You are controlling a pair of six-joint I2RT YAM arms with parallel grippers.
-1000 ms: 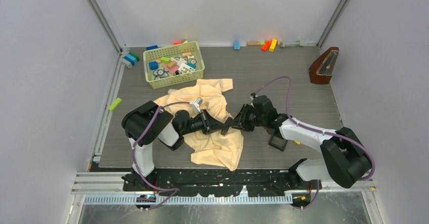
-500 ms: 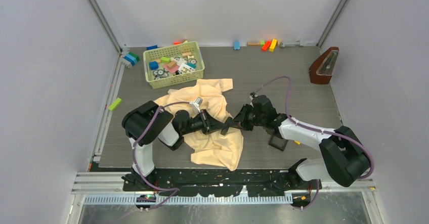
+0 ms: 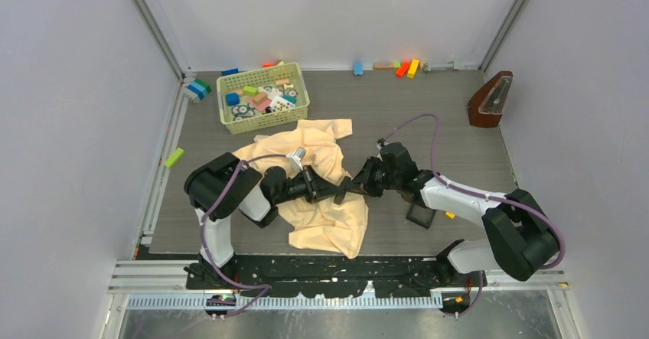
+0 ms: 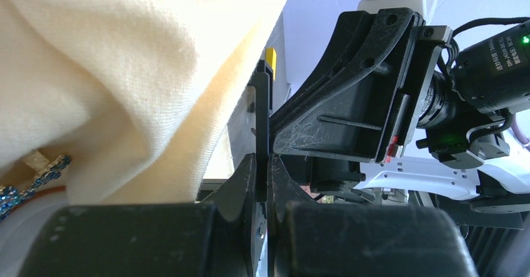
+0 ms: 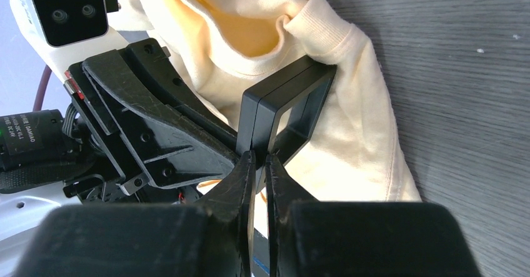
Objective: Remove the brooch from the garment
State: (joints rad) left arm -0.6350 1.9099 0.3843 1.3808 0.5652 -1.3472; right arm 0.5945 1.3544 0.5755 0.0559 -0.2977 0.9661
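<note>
Judging from both wrist views, little of the task is done. A black frame (image 5: pixel 257 117) is pinched on one edge by the right gripper (image 5: pixel 259 164), its fingers pressed nearly together on the thin rim. The other side is clamped in the same way by the left gripper (image 4: pixel 263 167), and a narrow gap is seen at either pair. The brooch (image 4: pixel 28 180) (a blue glint with a gilt bit beside it) is seen well to the left of the left fingers. It is tucked under a fold of the garment (image 4: pixel 125 83) and apparently not yet freed; whether it is pinned there cannot be told. Neither gripper is placed on it. By this reading, the black frame must be let go by one gripper, the fold lifted, and the brooch gripped and drawn off.
</note>
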